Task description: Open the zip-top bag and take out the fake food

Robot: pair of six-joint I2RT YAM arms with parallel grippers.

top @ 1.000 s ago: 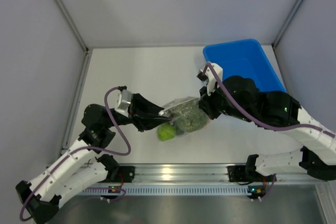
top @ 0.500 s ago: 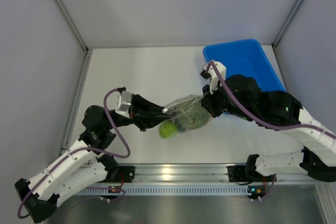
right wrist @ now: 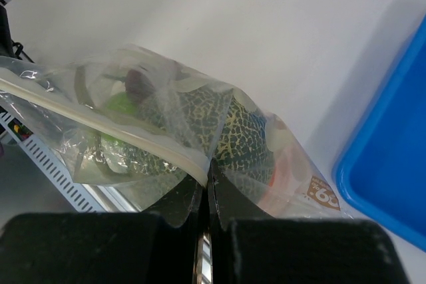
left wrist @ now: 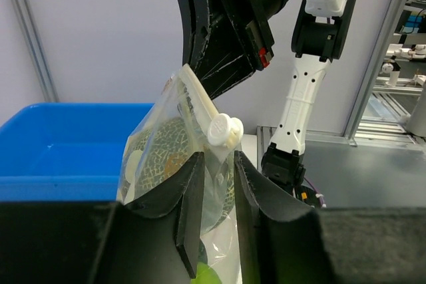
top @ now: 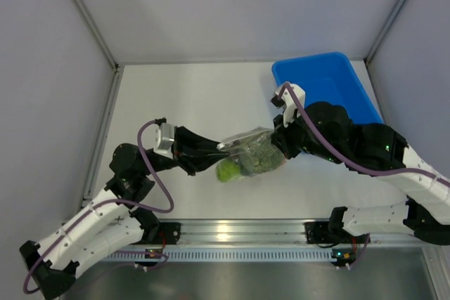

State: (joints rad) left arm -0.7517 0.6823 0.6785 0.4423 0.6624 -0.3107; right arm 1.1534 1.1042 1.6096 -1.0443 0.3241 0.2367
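Over the white table (top: 183, 96), closing on the zip-top bag (top: 252, 154) with the left gripper (left wrist: 218, 164), fingers (left wrist: 190, 211) still apart around its top edge just under the white slider tab (left wrist: 224, 130); clamping the zip strip's (right wrist: 100, 121) other end with the right gripper (right wrist: 205, 184), fingers (right wrist: 233, 197) pressed together. Holding the bag with the right gripper only, netted melon (right wrist: 236, 131), green apple (top: 227, 171) and small dark piece (right wrist: 136, 83) inside, blue bin (top: 323, 82) just beyond.

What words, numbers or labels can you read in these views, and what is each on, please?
"69": tan sticker on the bag, right wrist view; the digits are partly unclear.
No other text is readable.
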